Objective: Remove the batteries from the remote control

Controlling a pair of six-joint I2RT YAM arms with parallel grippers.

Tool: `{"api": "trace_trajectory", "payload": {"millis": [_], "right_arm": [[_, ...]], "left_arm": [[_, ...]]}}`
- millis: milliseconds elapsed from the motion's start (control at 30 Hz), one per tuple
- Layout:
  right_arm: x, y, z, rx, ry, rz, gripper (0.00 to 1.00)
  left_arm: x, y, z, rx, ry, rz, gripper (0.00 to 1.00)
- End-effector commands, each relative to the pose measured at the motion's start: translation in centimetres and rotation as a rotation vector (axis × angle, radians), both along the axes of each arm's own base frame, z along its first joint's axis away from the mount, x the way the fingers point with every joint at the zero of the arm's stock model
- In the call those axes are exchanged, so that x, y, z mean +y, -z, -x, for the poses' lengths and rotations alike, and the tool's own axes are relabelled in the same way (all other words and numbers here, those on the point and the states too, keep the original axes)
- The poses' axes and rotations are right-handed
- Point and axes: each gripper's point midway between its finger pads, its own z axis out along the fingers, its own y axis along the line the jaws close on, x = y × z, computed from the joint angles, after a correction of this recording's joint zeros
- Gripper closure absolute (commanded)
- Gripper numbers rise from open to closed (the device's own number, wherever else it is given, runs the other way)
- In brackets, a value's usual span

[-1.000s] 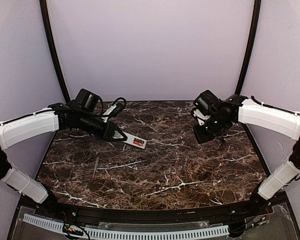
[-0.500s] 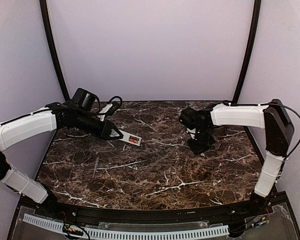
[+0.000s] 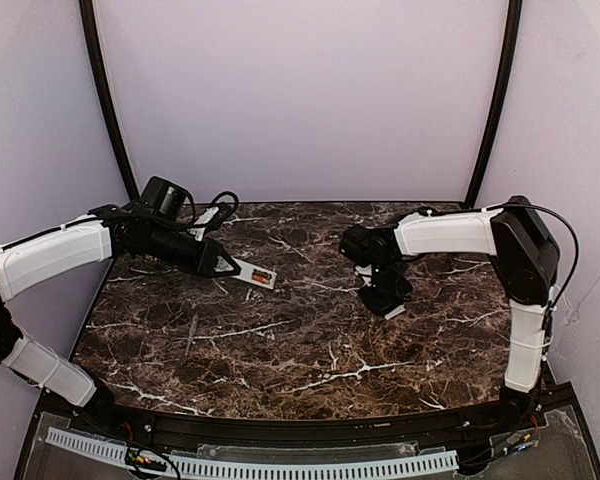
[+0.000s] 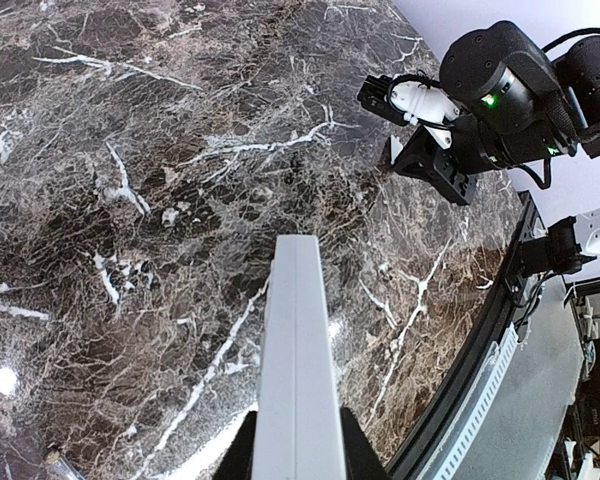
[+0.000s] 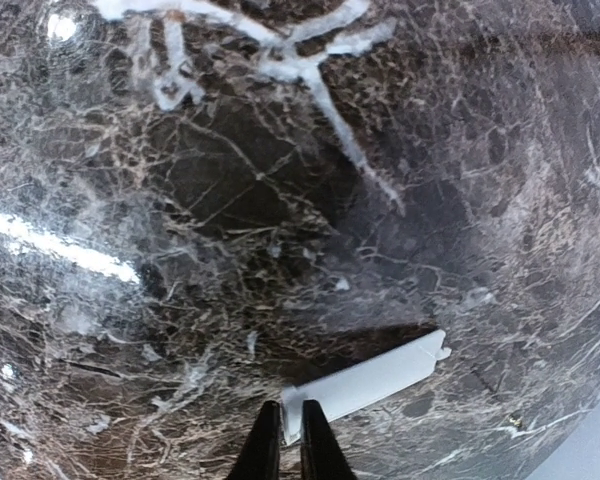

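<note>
My left gripper [image 3: 225,263] is shut on the remote control [image 3: 248,271], a slim white handset held out over the back left of the table. Its open recess faces the front, and the orange-copper batteries [image 3: 264,277] sit in it. In the left wrist view the remote control [image 4: 298,360] shows only its plain white edge between the left gripper's [image 4: 297,438] jaws. My right gripper [image 3: 384,299] is low over the table right of centre. In the right wrist view its [image 5: 290,425] narrow jaws pinch one end of a small flat white cover piece [image 5: 375,378], which lies close to the marble.
A thin grey stick [image 3: 191,335] lies on the dark marble table [image 3: 310,350] at the front left. The table's black raised rim [image 3: 300,425] runs along the near edge. The right arm's white link [image 3: 445,232] reaches across the back right.
The right arm has swung left and dropped from mid-air to just above the table, carrying the white cover piece. The left gripper, still holding the remote, has shifted slightly left.
</note>
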Motion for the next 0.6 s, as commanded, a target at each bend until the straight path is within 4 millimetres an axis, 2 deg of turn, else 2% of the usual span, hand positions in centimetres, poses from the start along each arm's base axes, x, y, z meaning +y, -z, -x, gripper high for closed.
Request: {"api": "trace_trajectory", "payload": {"millis": [0,267,567], "right_arm": [[1.5,0.5,0.6,0.026,-0.017,-0.053,0.87],[2.2,-1.0,0.9,0.004,-0.011,-0.11,0.73],[2.9,-3.9,1.5,-0.034,-0.005,-0.205,0.56]], "left_arm": [[0.2,0.1,0.3,0.014,0.0,0.012,1.0],[0.4,0.1,0.2,0.014,-0.005,0.016,1.0],[0.0,-0.3,0.6,0.018,0.015,0.046,1.0]]}}
